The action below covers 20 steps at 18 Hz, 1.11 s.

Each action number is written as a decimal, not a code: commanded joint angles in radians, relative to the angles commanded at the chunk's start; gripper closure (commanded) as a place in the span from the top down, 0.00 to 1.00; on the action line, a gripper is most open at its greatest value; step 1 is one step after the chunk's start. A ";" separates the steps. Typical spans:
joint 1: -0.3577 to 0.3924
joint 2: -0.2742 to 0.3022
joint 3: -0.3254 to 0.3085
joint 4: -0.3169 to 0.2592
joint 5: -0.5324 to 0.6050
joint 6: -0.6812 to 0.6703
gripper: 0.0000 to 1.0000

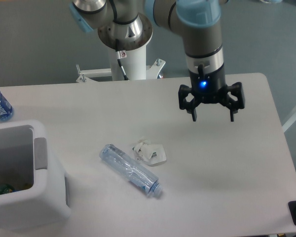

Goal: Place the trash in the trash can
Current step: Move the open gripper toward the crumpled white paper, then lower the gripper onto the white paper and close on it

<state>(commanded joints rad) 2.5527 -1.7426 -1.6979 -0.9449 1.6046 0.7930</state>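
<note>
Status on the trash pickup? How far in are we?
Nothing of it looks done: the crushed bottle and the white wrapper both lie on the table, outside the trash can. In hand: nothing; the claw hangs open and empty, up and right of both. Left: pick and drop both items.

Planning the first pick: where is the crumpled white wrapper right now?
The wrapper lies on the table near the middle of the camera view, just right of the crushed bottle, below and left of the open gripper.
</note>
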 joint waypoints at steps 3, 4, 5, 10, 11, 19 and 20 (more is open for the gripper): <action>-0.044 -0.040 -0.041 -0.002 -0.018 0.000 1.00; -0.060 -0.070 -0.049 -0.003 -0.052 -0.006 1.00; -0.066 -0.084 -0.055 -0.005 -0.073 -0.009 1.00; -0.069 -0.130 -0.118 -0.002 -0.132 -0.002 1.00; -0.072 -0.135 -0.124 -0.002 -0.146 -0.003 1.00; -0.111 -0.218 -0.129 0.017 -0.146 -0.026 1.00; -0.111 -0.228 -0.129 0.020 -0.144 -0.026 1.00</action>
<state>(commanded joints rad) 2.4421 -1.9711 -1.8270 -0.9250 1.4603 0.7670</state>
